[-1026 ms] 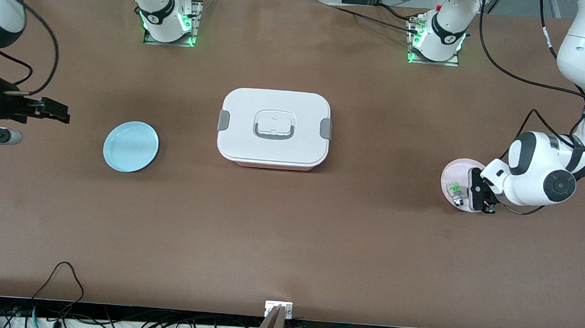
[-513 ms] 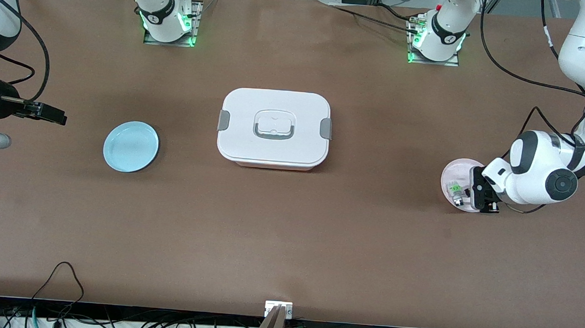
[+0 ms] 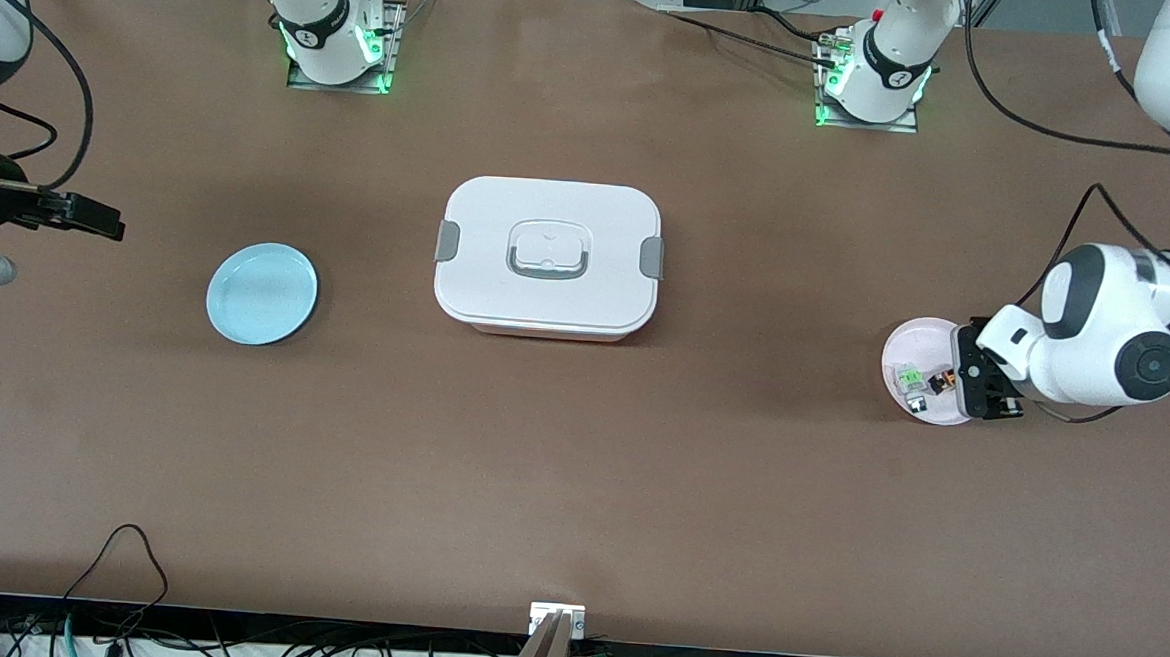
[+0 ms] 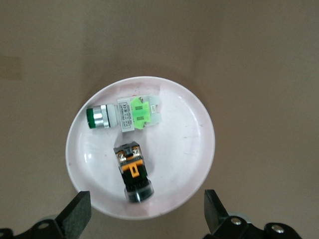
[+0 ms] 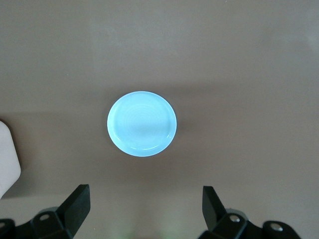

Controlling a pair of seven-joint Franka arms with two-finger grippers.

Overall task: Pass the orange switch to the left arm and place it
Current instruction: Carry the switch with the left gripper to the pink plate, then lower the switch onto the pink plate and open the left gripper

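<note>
The orange switch (image 3: 940, 383) (image 4: 132, 169) lies on its side in a pale pink plate (image 3: 905, 340) (image 4: 184, 139) at the left arm's end of the table, next to a green and clear switch (image 3: 909, 378) (image 4: 124, 113). Over that plate's edge hangs my left gripper (image 3: 978, 384) (image 4: 146, 215), open and holding nothing; its fingers stand wide apart on either side of the switch's black end. My right gripper (image 3: 100, 221) (image 5: 144, 209) is open and empty above the table at the right arm's end, beside a light blue plate (image 3: 261, 294) (image 5: 142, 123). The white box (image 3: 549, 257) stands mid-table between the two plates.
The box has grey side clips, and a corner of it (image 5: 7, 159) shows in the right wrist view. Both arm bases (image 3: 335, 35) (image 3: 873, 78) stand farthest from the front camera. Cables hang along the table edge nearest that camera.
My left gripper has opened and drawn back toward the left arm's end, uncovering the orange switch on the pink plate. The right gripper has drifted slightly toward the table's right-arm end.
</note>
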